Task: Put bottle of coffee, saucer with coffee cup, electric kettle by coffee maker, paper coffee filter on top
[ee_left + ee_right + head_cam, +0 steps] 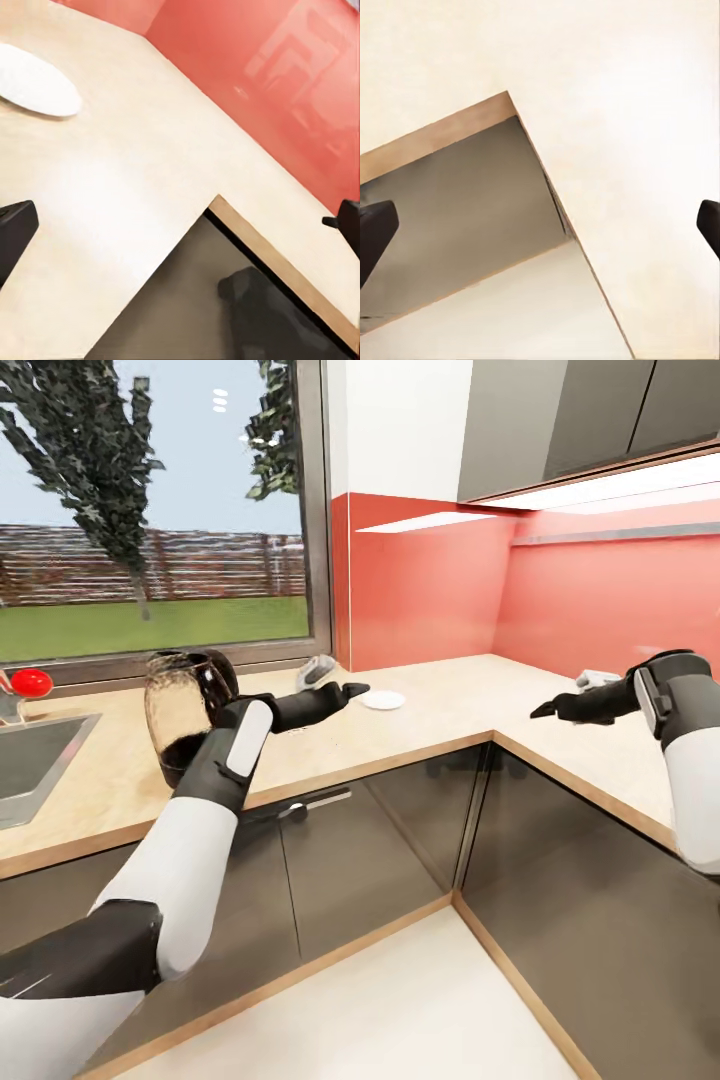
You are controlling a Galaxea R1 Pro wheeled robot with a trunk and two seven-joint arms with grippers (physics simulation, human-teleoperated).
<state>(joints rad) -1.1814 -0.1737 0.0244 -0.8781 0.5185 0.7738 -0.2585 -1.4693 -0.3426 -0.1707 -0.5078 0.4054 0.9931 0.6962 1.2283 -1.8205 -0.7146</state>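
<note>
A white saucer [382, 700] lies on the light countertop [440, 710] near the red wall corner; it also appears in the left wrist view [34, 79]. My left gripper [358, 689] [180, 225] hovers just beside the saucer, open and empty. A tall dark glass jug-shaped appliance [185, 705] stands by the sink behind my left forearm; I cannot tell if it is the coffee maker or the kettle. My right gripper [540, 711] [540, 225] hangs open and empty over the right counter wing. A small grey-white object [318, 672] sits by the window corner.
A sink [30, 765] with a red-knobbed tap [30, 682] is at the far left. Another small grey-white object [597, 680] lies behind my right gripper. Dark cabinet fronts [400, 830] run under the L-shaped counter; wall cabinets [580, 420] hang above right.
</note>
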